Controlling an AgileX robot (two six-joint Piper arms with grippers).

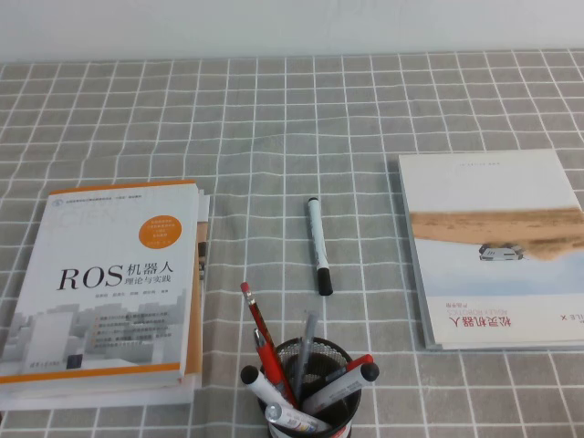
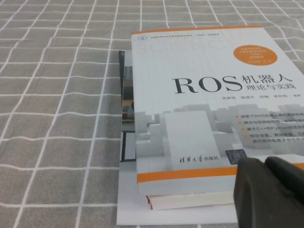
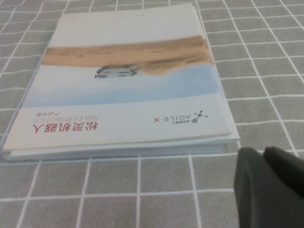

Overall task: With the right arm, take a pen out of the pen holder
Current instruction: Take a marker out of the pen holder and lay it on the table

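**Pens standing in the holder, both grippers clenched on nothing**

The pen holder point(image 1: 349, 409), a black mesh cup, is standing at the near edge of the table point(image 1: 274, 109), about midway along it. The pens point(image 1: 304, 351) are leaning inside it in a loose bunch. A red pen point(image 1: 263, 333) is tilting toward the table's left edge, a grey one is rising near the middle, and capped markers are slanting across the rim. A black-and-white marker point(image 1: 318, 246) is lying flat on the checked cloth point(image 1: 255, 182) near the middle of the table, apart from the holder.

The right gripper point(image 3: 263, 175) is hanging low over the cloth, just beside the near edge of the AgileX booklet point(image 1: 493, 246). That booklet is lying toward the right edge of the table. The gripper's fingers are pressing together with nothing between them. The pens are sitting well apart from those fingers, off toward the middle of the near edge, and none of them is being touched.

The left gripper point(image 2: 265, 183) is hovering over a corner of the ROS book point(image 1: 114, 274). This book is topping a small stack of books toward the near-left corner of the table. Its fingers are also looking pressed together and are gripping nothing, and they too are keeping apart from the holder and its pens.
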